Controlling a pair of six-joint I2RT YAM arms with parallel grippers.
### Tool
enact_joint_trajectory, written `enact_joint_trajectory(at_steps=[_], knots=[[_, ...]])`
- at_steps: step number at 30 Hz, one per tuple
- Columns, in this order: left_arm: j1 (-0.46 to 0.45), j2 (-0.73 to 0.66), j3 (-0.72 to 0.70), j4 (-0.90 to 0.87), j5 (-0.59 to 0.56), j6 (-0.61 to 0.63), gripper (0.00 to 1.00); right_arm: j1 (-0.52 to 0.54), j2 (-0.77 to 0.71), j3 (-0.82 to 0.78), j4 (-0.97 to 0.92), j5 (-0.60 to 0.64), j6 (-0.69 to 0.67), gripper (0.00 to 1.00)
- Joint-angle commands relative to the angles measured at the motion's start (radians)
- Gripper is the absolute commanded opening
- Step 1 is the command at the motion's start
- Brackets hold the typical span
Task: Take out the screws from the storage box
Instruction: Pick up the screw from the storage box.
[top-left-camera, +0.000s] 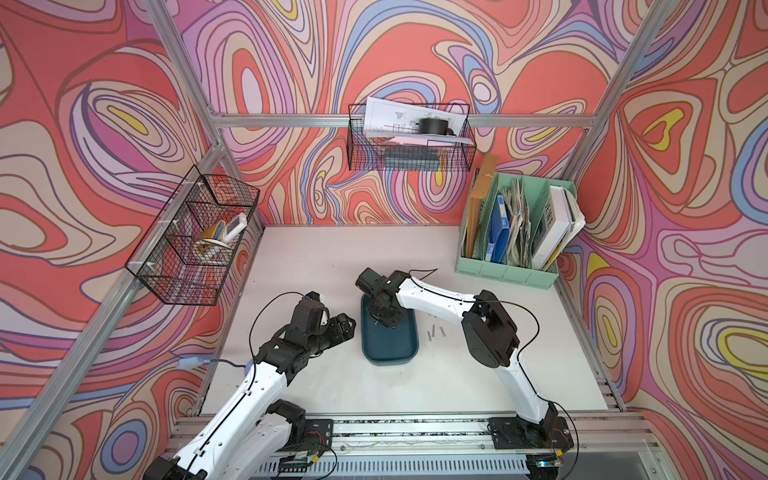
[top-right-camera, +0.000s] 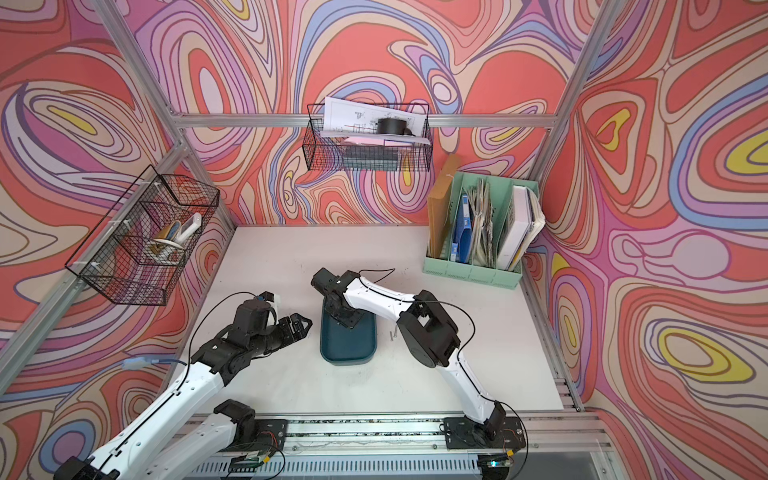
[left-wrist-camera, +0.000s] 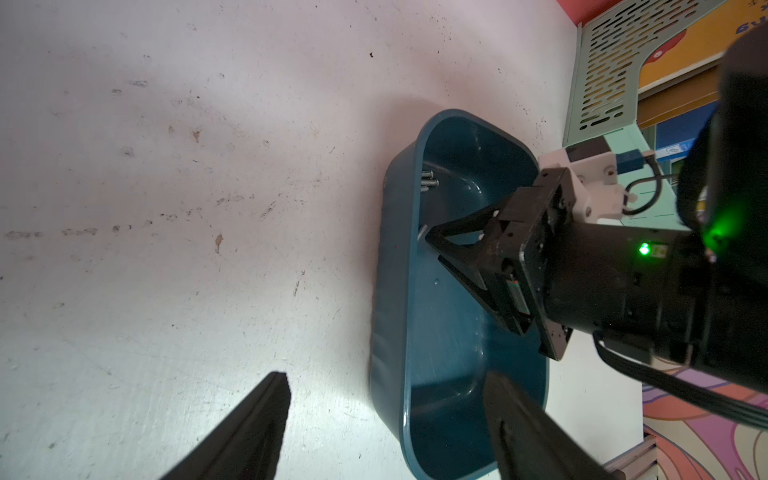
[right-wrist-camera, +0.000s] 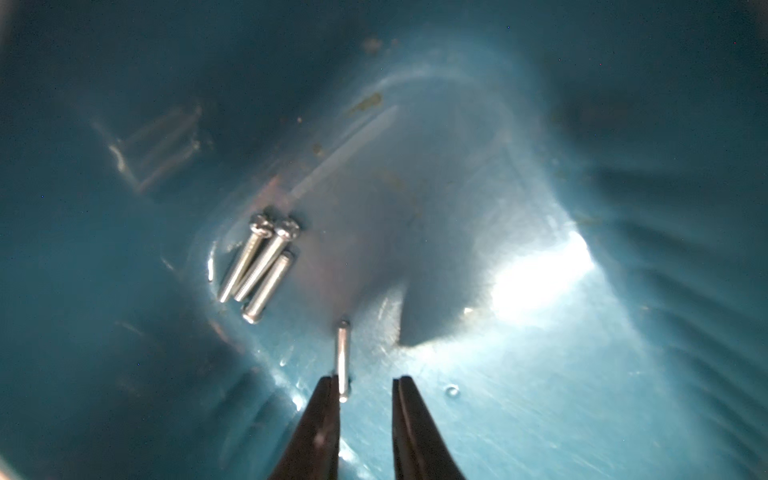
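Straddling one screw (right-wrist-camera: 342, 359) in the storage box (right-wrist-camera: 540, 395), the right gripper (right-wrist-camera: 366, 379) stands narrowly open; it looks light, stiff, slippery, so pinch mid-shank. Left gripper (left-wrist-camera: 386, 376) hangs wide open.

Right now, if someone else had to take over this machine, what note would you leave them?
Left claw: open, empty, near the teal storage tray.
Right claw: down inside the tray, jaws apart around one screw, not gripped yet.
Done: a few loose screws lie on the table beside the tray, on the right arm's side.
Left: that screw, plus three screws bunched by the tray wall.
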Motion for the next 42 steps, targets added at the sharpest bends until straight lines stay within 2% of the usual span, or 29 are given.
enact_joint_trajectory(at_steps=[1, 8, 16, 23, 29, 36, 39, 42], knots=[[-0.003, -0.026, -0.012, -0.039, -0.026, -0.001, 0.79, 0.006, 0.046, 0.032, 0.012, -0.001, 0.01, 0.24], [-0.003, -0.072, -0.009, -0.078, -0.071, -0.002, 0.79, 0.008, 0.092, 0.081, 0.006, -0.006, 0.007, 0.22], [-0.003, -0.131, -0.023, -0.112, -0.127, -0.01, 0.79, 0.008, 0.14, 0.107, -0.019, -0.04, -0.025, 0.08], [-0.003, -0.126, -0.029, -0.105, -0.128, -0.009, 0.8, 0.009, 0.089, 0.023, -0.017, -0.054, -0.127, 0.01], [-0.002, -0.107, -0.03, -0.082, -0.109, -0.009, 0.8, 0.008, 0.0, -0.051, -0.026, -0.041, -0.283, 0.0], [-0.003, -0.076, -0.026, -0.053, -0.065, -0.001, 0.8, 0.008, -0.091, -0.094, -0.036, -0.047, -0.611, 0.0], [-0.004, -0.065, -0.023, -0.052, -0.062, 0.005, 0.8, 0.008, -0.138, -0.124, -0.072, 0.014, -0.687, 0.0], [-0.003, -0.059, -0.02, -0.05, -0.064, 0.007, 0.8, 0.008, -0.181, -0.173, -0.044, 0.02, -0.739, 0.0]])
